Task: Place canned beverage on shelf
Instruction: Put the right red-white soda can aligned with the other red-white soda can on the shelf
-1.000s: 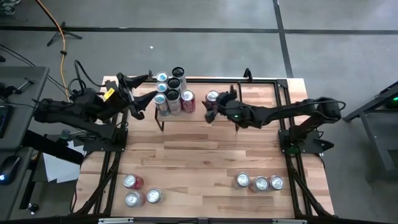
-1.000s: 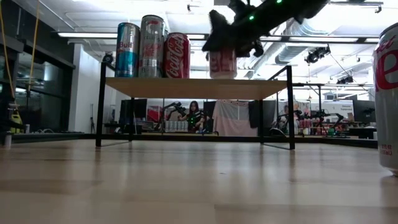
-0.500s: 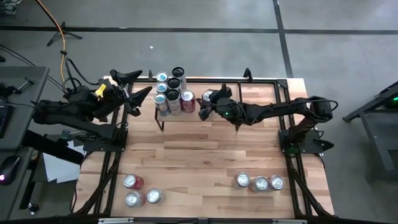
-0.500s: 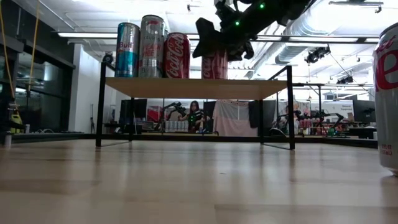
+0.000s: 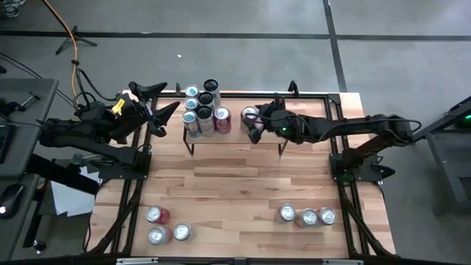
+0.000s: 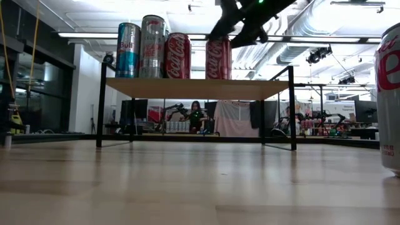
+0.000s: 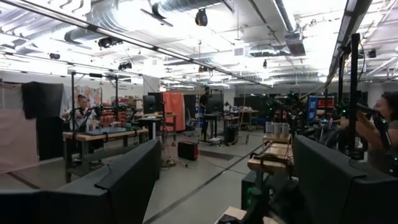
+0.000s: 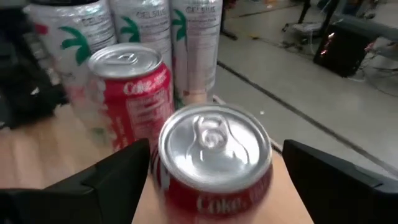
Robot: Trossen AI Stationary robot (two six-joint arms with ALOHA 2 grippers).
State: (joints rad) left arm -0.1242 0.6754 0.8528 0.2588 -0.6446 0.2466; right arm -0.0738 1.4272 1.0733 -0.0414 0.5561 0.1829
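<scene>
Now that your right gripper (image 5: 254, 126) has spread its fingers off the red can (image 6: 218, 58), it stands free mid-shelf (image 6: 197, 88) beside the others (left gripper (image 5: 163, 118) waits open off the shelf's left end), so this placement looks done.

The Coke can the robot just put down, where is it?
In the high view the Coke can stands on the shelf, right of the other cans, between the right gripper's open fingers.
</scene>
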